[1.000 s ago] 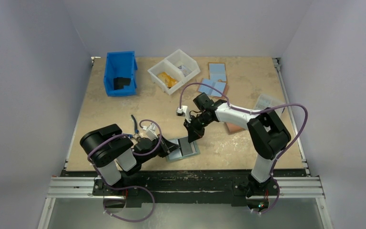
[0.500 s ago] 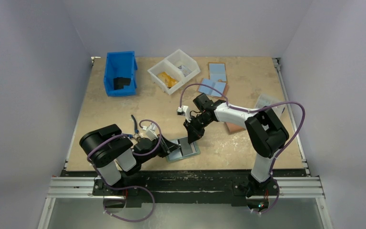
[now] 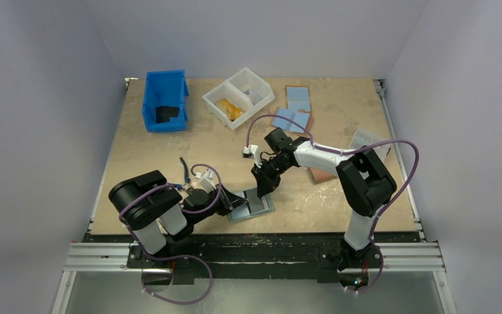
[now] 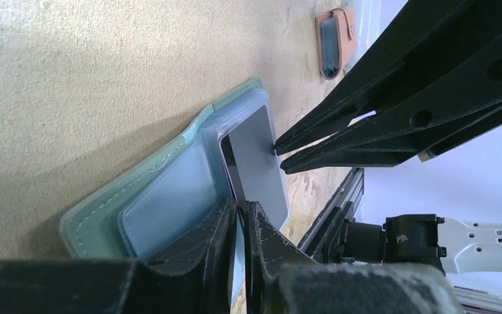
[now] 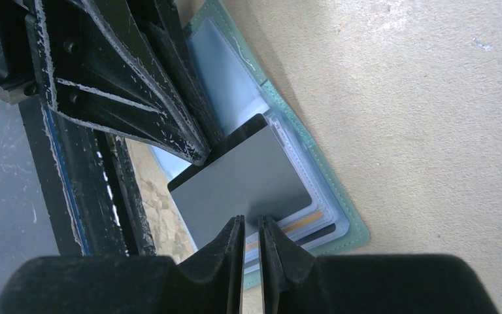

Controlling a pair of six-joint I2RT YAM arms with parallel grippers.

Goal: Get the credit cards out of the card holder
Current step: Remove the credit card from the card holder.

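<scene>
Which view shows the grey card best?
The right wrist view: the grey card fills the centre, nearly its whole face visible over the teal card holder. The left wrist view shows it slanted and partly hidden; the top external view, only a small dark patch.

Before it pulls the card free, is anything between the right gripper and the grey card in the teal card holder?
Nothing visible does. The right gripper touches the grey card lying on the open teal card holder; the left gripper sits at the card's opposite end, not between them.
</scene>
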